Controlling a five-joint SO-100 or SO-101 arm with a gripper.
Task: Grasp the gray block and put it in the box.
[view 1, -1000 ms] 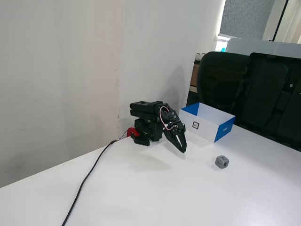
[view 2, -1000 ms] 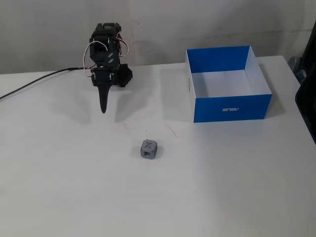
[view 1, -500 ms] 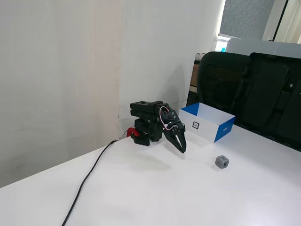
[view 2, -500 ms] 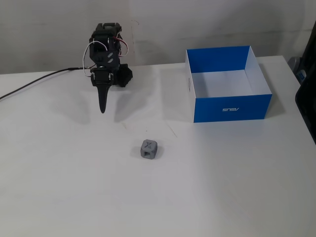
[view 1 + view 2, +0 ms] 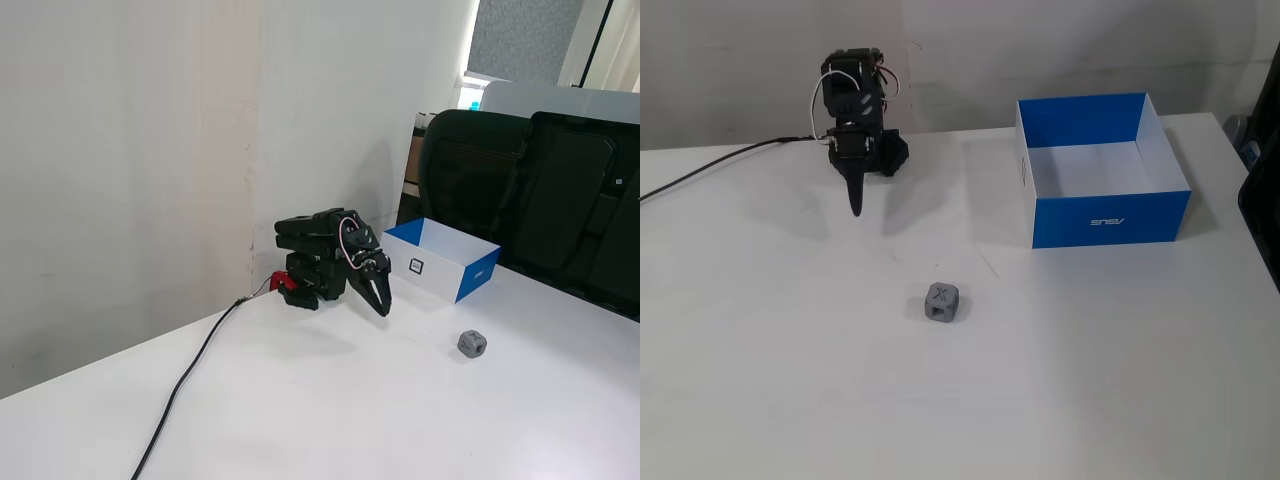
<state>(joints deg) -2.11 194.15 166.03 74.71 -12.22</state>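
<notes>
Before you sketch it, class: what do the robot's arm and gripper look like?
The arm is matte black plastic, blocky, with thin white and red wires looping over it. A red part shows at its base, and a black cable trails across the table. The gripper tapers to a narrow black point.

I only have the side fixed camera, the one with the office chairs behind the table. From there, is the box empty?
Observer: Yes. The other fixed view looks into the box and its white floor is bare.
Operator: Anything printed on the box I'm missing?
Observer: The blue wall facing that camera carries a white logo, upside down.
Operator: Where's the gray block relative to the gripper?
Observer: In that view the gray block lies on the table nearer the camera than the gripper and to its right, clear of the box.
Operator: Gripper state?
Observer: Its fingers point down together, holding nothing.
</notes>
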